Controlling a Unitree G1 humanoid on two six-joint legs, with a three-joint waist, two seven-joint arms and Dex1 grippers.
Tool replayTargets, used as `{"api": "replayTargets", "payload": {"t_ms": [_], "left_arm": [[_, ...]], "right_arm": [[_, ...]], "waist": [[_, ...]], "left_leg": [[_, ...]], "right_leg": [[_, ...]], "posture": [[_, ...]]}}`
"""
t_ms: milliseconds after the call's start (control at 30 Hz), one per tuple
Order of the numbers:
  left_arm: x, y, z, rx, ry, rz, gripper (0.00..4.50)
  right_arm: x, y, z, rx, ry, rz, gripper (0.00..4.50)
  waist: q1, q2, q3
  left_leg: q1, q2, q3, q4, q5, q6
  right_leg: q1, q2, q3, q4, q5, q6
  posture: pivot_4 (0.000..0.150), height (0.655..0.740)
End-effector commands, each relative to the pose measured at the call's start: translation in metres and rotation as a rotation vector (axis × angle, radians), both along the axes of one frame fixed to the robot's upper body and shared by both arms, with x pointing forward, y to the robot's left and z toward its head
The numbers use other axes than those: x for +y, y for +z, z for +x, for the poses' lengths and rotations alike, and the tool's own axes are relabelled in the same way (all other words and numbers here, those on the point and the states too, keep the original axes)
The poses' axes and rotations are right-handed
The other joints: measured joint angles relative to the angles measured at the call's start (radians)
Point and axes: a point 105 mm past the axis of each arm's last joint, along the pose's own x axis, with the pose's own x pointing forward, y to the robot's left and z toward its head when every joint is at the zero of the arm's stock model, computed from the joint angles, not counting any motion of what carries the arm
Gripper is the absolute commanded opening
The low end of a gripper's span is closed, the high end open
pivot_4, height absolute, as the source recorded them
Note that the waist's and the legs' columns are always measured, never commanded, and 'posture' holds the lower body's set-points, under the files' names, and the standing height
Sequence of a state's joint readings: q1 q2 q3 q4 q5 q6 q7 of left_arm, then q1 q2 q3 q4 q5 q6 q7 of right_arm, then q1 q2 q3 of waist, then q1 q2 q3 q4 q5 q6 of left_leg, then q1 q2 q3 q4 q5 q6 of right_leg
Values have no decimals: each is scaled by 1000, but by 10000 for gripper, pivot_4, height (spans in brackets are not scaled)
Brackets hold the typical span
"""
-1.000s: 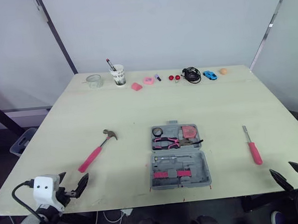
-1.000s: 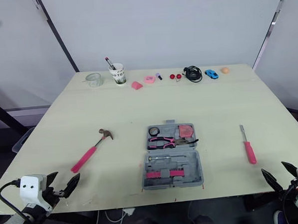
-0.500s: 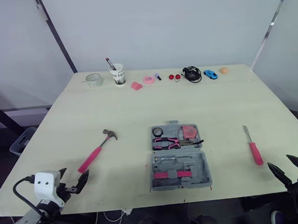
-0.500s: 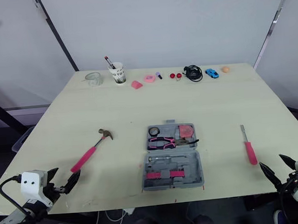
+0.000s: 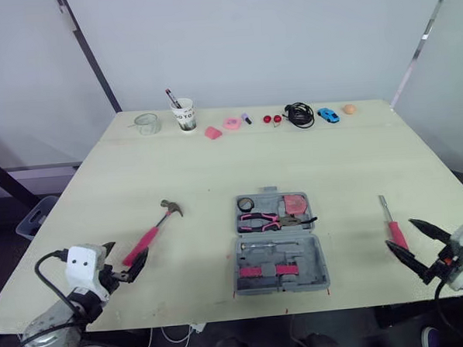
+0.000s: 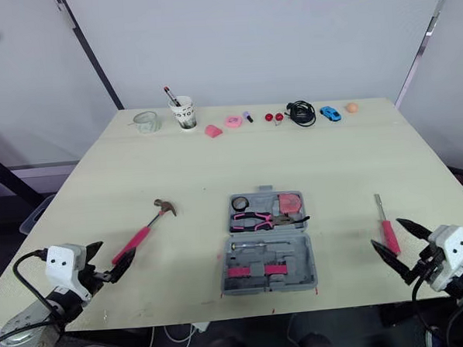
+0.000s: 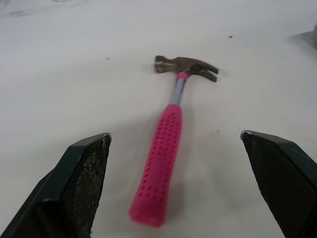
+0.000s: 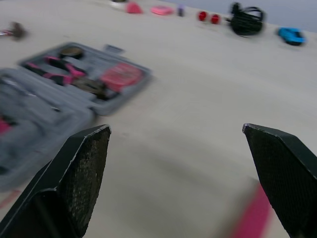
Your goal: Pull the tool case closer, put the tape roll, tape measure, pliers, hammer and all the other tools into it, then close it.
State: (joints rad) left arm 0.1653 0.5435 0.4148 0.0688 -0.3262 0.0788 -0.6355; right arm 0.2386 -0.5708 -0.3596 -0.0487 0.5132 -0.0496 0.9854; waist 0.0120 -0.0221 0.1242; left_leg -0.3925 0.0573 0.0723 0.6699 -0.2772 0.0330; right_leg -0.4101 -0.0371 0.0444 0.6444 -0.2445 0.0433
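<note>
Grey tool case (image 5: 280,245) lies open near the desk's (image 5: 216,166) front edge, what looks like pliers (image 5: 259,218) inside. My left gripper (image 5: 127,255), fingers spread, faces the hammer (image 5: 151,234). My right gripper (image 5: 399,233), also spread, hovers at the screwdriver (image 6: 386,231) by the right edge.

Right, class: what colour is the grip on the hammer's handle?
Bright pink, dotted with small holes; the hammer shows best in the left wrist view.

Grey case (image 5: 281,252) — pink-handled hammer (image 7: 166,141).
</note>
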Motion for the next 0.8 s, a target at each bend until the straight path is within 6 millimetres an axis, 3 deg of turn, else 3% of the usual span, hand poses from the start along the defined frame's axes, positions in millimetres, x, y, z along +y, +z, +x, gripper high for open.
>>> {"api": "replayTargets", "payload": {"t_ms": [33, 267, 367, 800], "left_arm": [[1, 7, 6, -20, -1, 21, 44794], [-3, 11, 14, -33, -27, 12, 44794], [-1, 5, 21, 17, -22, 33, 44794], [-14, -6, 78, 150, -55, 46, 44794]], "right_arm": [[9, 14, -3, -33, 81, -21, 45000], [12, 17, -3, -50, 150, -41, 45000], [24, 16, -9, -44, 244, -44, 45000], [62, 37, -2, -83, 416, -30, 45000]], "waist": [[0, 0, 0], [0, -1, 0], [1, -1, 0], [1, -2, 0]], "left_leg": [[0, 0, 0, 0, 0, 0], [0, -1, 0, 0, 0, 0], [0, -2, 0, 0, 0, 0], [-1, -3, 2, 1, 0, 0]], "right_leg": [[0, 0, 0, 0, 0, 0], [0, 1, 0, 0, 0, 0], [0, 1, 0, 0, 0, 0], [0, 3, -2, 0, 1, 2]], "posture": [[1500, 7400], [1500, 7400], [1500, 7400], [1500, 7400]]}}
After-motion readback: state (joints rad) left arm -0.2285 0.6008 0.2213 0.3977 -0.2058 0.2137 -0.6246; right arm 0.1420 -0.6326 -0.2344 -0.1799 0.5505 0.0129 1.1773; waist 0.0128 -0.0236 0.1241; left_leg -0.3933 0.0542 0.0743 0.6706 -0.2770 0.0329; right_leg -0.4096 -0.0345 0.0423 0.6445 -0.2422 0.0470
